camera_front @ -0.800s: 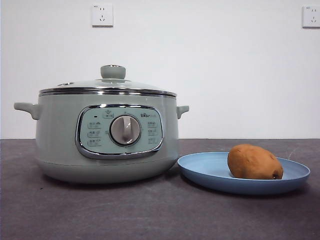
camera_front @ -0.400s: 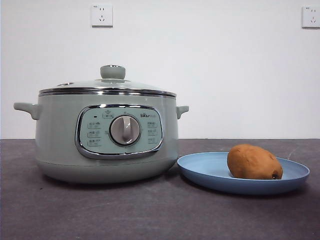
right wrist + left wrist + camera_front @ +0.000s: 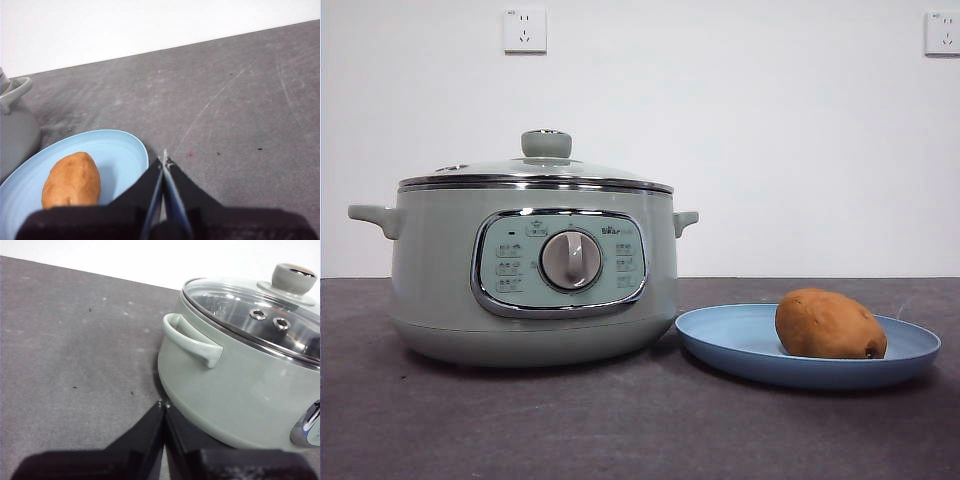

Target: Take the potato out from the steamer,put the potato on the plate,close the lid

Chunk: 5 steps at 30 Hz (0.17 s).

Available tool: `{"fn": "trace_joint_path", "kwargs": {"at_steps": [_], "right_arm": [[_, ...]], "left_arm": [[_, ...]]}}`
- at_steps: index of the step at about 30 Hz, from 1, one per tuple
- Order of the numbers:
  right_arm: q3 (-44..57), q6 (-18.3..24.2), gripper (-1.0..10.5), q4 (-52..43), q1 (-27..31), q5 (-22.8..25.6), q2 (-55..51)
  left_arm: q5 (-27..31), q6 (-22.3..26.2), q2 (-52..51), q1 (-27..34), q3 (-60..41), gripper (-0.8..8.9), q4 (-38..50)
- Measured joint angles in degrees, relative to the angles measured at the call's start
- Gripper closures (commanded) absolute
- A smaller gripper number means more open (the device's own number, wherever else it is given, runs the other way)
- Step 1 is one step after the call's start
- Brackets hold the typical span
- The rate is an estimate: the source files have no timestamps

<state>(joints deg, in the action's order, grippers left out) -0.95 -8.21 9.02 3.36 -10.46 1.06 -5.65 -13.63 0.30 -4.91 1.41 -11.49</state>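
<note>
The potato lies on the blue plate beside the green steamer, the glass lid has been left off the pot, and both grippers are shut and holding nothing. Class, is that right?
Not quite. The lid is on the steamer, closed, as the front and left wrist views show. The rest stands: the potato lies on the plate, and the left gripper and right gripper are shut and empty.

Two white wall sockets (image 3: 524, 30) (image 3: 941, 33) sit high on the white wall above a dark grey table (image 3: 620, 420).

A: The steamer (image 3: 440, 290) looks like smooth satin pale green plastic with a shiny chrome rim; the lid (image 3: 240, 315) is clear glossy glass.

B: The plate (image 3: 740, 345) is smooth matt blue; the desk (image 3: 240, 100) is dull, scratched grey.
</note>
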Motion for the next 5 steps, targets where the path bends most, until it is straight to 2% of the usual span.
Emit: {"fn": "trace_joint_path", "kwargs": {"at_steps": [5], "right_arm": [[0.00,0.00,9.5,0.00,0.00,0.00,0.00]], "left_arm": [[0.00,0.02,0.00,0.00,0.00,8.17,0.02]]}}
